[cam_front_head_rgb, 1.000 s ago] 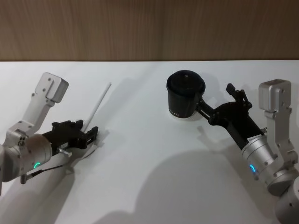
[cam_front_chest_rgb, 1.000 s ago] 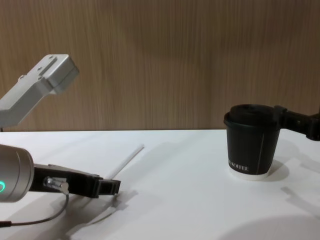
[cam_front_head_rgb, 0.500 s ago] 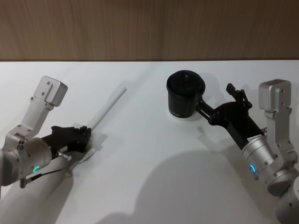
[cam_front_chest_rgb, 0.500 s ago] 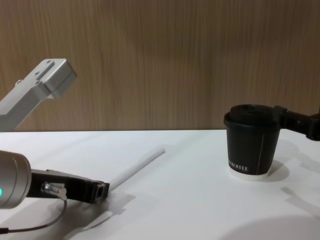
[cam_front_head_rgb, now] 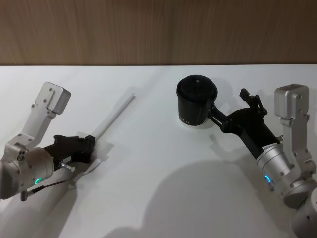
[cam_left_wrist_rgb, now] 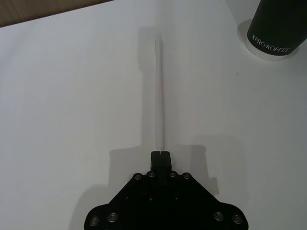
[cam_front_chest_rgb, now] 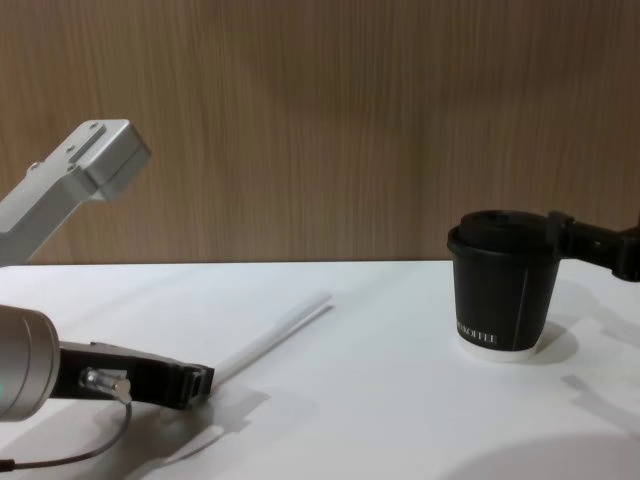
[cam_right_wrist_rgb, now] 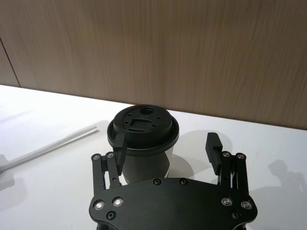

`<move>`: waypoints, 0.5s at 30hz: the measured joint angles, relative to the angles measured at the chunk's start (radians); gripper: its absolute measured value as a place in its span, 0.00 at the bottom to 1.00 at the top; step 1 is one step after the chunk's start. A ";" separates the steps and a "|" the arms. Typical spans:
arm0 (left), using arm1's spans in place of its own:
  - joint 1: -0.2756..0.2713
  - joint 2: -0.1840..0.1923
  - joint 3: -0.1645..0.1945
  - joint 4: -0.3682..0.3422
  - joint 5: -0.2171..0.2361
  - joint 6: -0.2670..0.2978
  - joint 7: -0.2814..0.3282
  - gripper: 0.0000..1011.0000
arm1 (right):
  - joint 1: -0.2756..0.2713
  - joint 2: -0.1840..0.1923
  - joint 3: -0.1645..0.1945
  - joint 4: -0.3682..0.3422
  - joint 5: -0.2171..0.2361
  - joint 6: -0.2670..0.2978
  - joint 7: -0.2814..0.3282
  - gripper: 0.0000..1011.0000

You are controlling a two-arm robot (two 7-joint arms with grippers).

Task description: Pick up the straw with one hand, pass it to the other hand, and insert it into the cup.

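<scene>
Wrist views: left end effector (cam_left_wrist_rgb: pixel 160 154) seemingly pinches straw (cam_left_wrist_rgb: pixel 157 96); right one (cam_right_wrist_rgb: pixel 165 139) beside cup (cam_right_wrist_rgb: pixel 143 122).

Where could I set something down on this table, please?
Free: the table between the straw and the cup, down to its near edge. Crowded: the open right gripper flanks the cup; the left gripper grips the straw's end.

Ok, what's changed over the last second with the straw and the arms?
The left end effector closed on the straw, drew back slightly toward the robot, and the straw's far end swung to the right. The cup and the open right end effector beside it stayed put.
</scene>
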 joint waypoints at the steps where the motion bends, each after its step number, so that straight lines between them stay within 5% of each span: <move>1: 0.000 0.000 0.000 0.000 0.000 -0.004 0.000 0.00 | 0.000 0.000 0.000 0.000 0.000 0.000 0.000 0.99; 15: -0.006 -0.006 0.000 0.003 0.001 -0.126 -0.010 0.00 | 0.000 0.000 0.000 0.000 0.000 0.000 0.000 0.99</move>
